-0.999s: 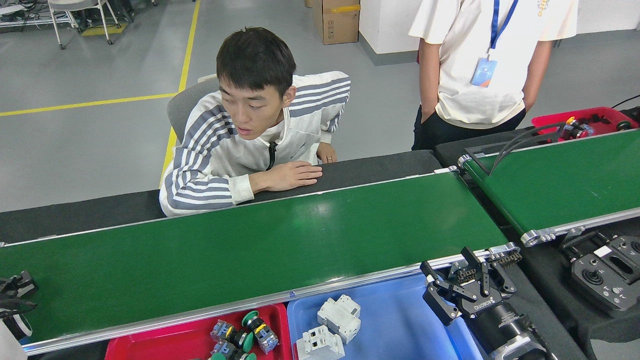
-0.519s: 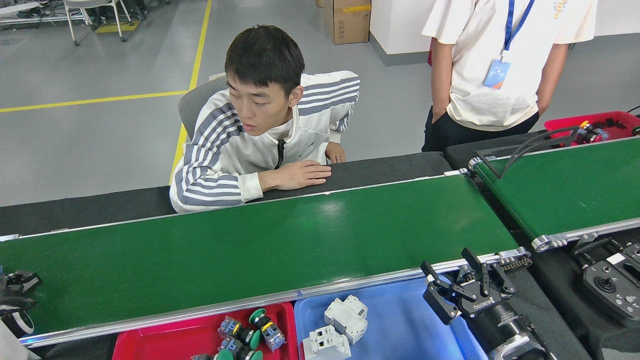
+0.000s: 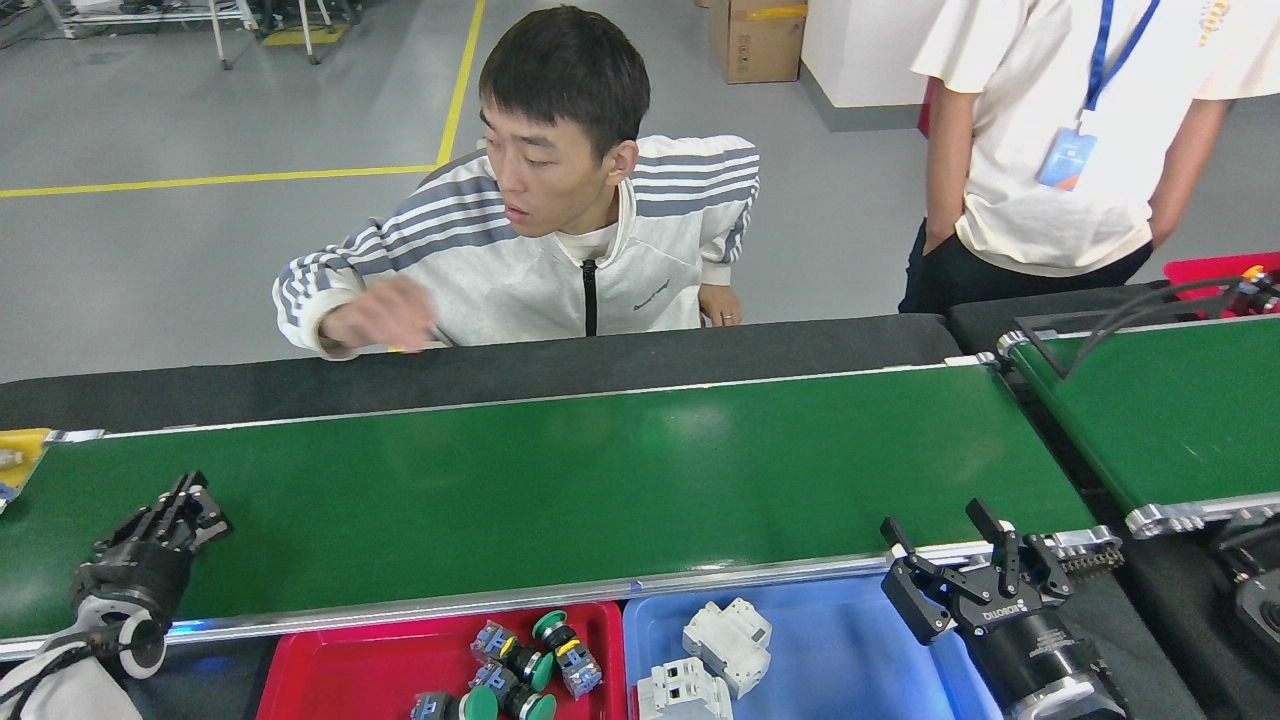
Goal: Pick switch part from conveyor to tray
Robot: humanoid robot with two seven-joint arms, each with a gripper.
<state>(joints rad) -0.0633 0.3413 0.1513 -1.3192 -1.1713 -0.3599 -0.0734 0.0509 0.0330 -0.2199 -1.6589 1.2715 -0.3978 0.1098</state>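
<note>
Switch parts (image 3: 522, 668), the green-capped push buttons, show only in the red tray (image 3: 320, 680) below the near rail; none lies on the conveyor (image 3: 600, 480), whose belt is bare across its whole visible length. Note the changes over the last second. Your left gripper (image 3: 160, 530) has come in from the left edge and is now over the left end of the belt, where before only its tip showed. It is dark and seen from the side, its claw narrow; nothing is visibly in it. Your right gripper (image 3: 960, 570) keeps its former posture over the right side of the blue tray (image 3: 850, 650), fingers spread wide and empty. The seated person's hand (image 3: 375, 315) has lifted off the black table edge and swung toward the belt's left end, blurred in motion. The head view has also shifted left, bringing a yellow object (image 3: 20, 455) into sight at the belt's far left. In my judgement a fresh part is about to be fed from that end, and your left arm is swinging away from that end. Caution: the person's hand is near that zone.
</note>
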